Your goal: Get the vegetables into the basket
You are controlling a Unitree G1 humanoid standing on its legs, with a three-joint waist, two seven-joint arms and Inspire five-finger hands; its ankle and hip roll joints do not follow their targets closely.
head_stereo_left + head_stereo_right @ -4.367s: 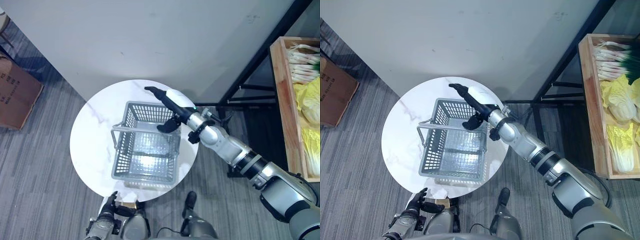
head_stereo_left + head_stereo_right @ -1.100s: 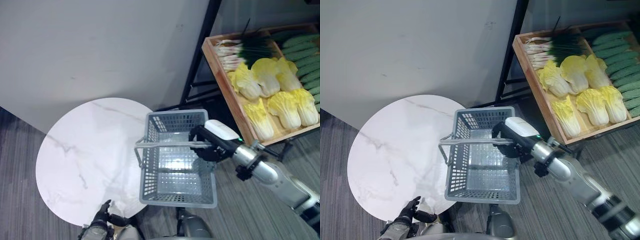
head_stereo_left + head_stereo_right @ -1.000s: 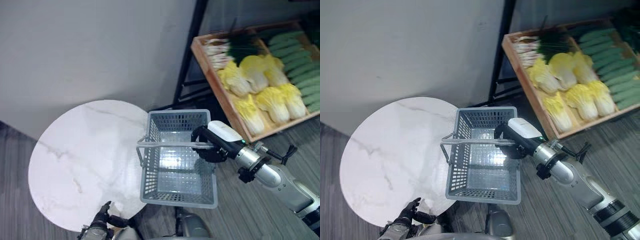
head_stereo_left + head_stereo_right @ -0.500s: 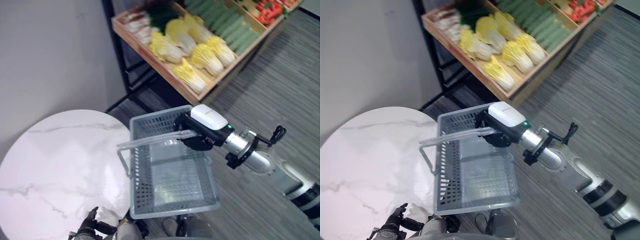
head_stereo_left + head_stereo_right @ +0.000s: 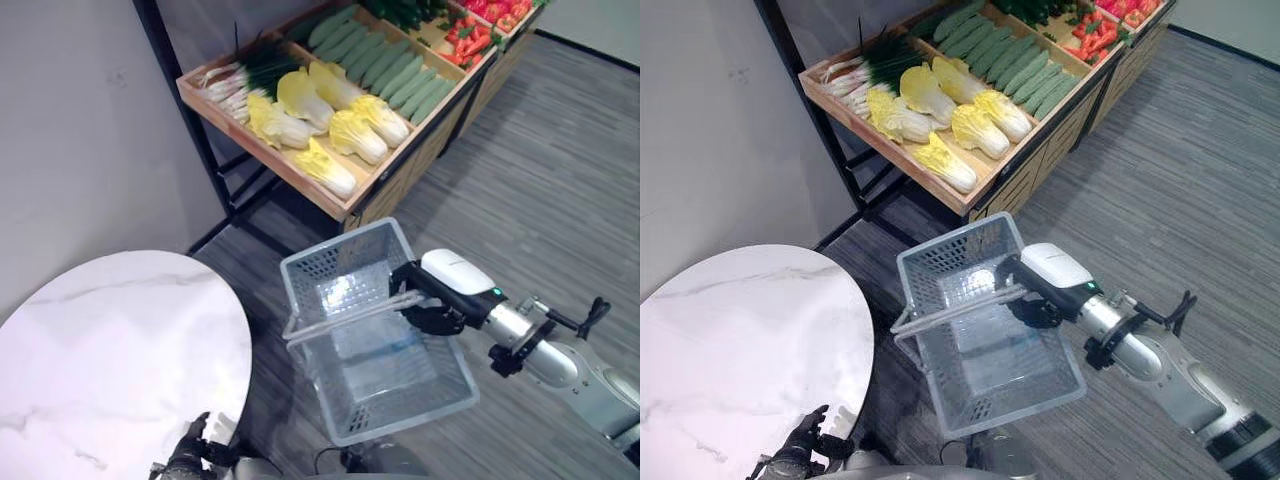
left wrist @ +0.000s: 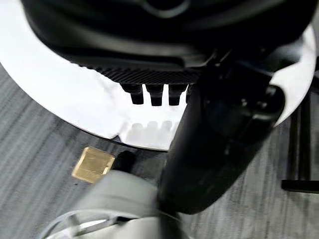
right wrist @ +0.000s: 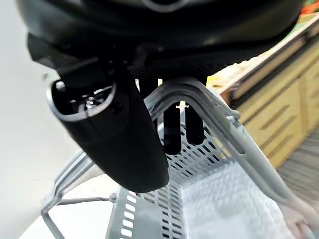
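Swung clear of the bench (image 5: pixel 110 340), the basket (image 5: pixel 375 345) now hangs over the floor near the vegetable shelf (image 5: pixel 330 110), empty. Left robot hand (image 5: pixel 190 452) idles, fingers relaxed; right robot hand (image 5: pixel 440 300) grips the handle (image 5: pixel 345 315).

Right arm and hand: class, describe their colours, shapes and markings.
The right hand has dark fingers under a smooth white cover bearing a small green light. A black ring joins it to a rounded silver-grey arm. The left hand looks dark throughout.
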